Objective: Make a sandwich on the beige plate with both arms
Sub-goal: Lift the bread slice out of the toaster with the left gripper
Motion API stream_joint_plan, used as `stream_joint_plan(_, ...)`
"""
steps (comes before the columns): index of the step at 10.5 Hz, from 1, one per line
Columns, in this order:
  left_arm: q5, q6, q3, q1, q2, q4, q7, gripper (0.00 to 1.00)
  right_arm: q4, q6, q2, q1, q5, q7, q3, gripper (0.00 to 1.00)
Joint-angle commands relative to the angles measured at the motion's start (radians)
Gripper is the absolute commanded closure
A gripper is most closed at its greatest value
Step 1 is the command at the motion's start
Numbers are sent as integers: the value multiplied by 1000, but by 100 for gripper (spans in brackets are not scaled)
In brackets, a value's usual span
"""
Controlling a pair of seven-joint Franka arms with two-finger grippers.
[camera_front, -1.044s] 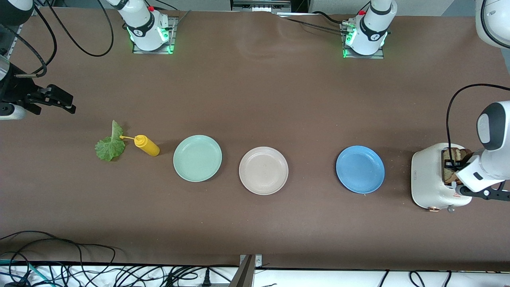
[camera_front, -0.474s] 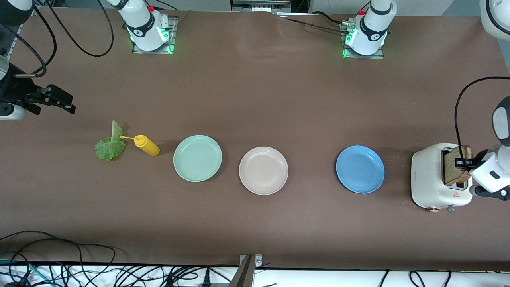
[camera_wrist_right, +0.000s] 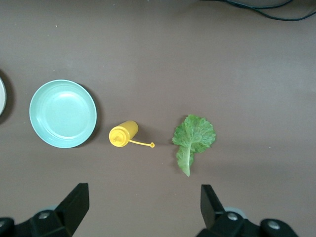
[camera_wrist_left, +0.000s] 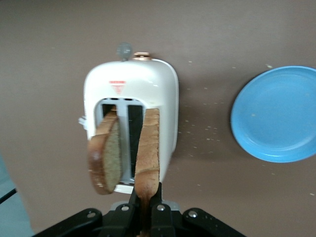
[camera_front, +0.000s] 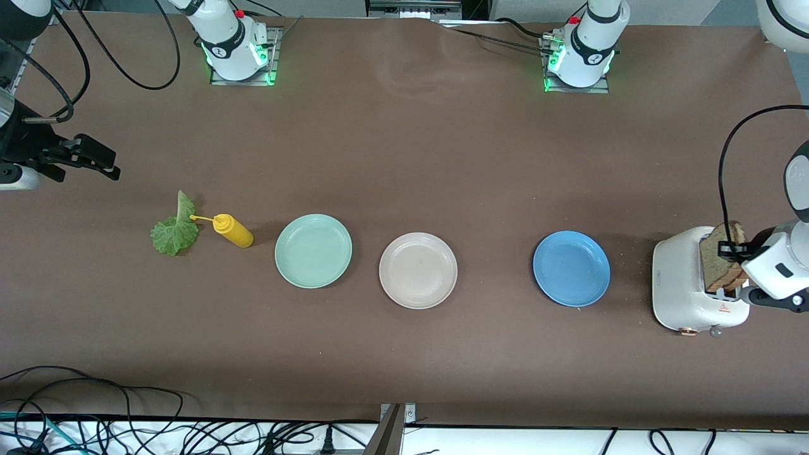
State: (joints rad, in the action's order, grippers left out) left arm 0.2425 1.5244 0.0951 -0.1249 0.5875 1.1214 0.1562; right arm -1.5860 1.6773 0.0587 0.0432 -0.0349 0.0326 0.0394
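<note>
Bread slice [camera_wrist_left: 147, 153]: clamped in the left gripper [camera_wrist_left: 146, 210] by its crust, lifted clear of the white toaster [camera_front: 686, 287] at the left arm's end of the table; a second slice [camera_wrist_left: 106, 155] leans in the neighbouring slot. Advice: carry to the beige plate [camera_front: 418, 270]. Right gripper [camera_wrist_right: 140, 207]: spread wide, empty, waiting above the lettuce leaf [camera_wrist_right: 193, 138] and yellow squeeze bottle [camera_wrist_right: 123, 134].
</note>
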Motion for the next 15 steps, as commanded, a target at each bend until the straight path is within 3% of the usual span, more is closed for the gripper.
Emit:
stream_joint_plan(1,-141,-41,-9,7,-5,-31,-44,100,17,-22,3,-6,-48,1,10,0)
stream_joint_plan(8,-641,-55,-12,-4,64,6,-50,100,17,-24,4,-11,-54,1,13,0)
stream_joint_plan(13,-805,-56,-8,28,132,72,-63,100,17,-39,4,-9,-54,1,11,0)
stream_joint_plan(15,-964,-52,-8,45,169,87,-73,100,17,-39,4,-11,-54,1,13,0)
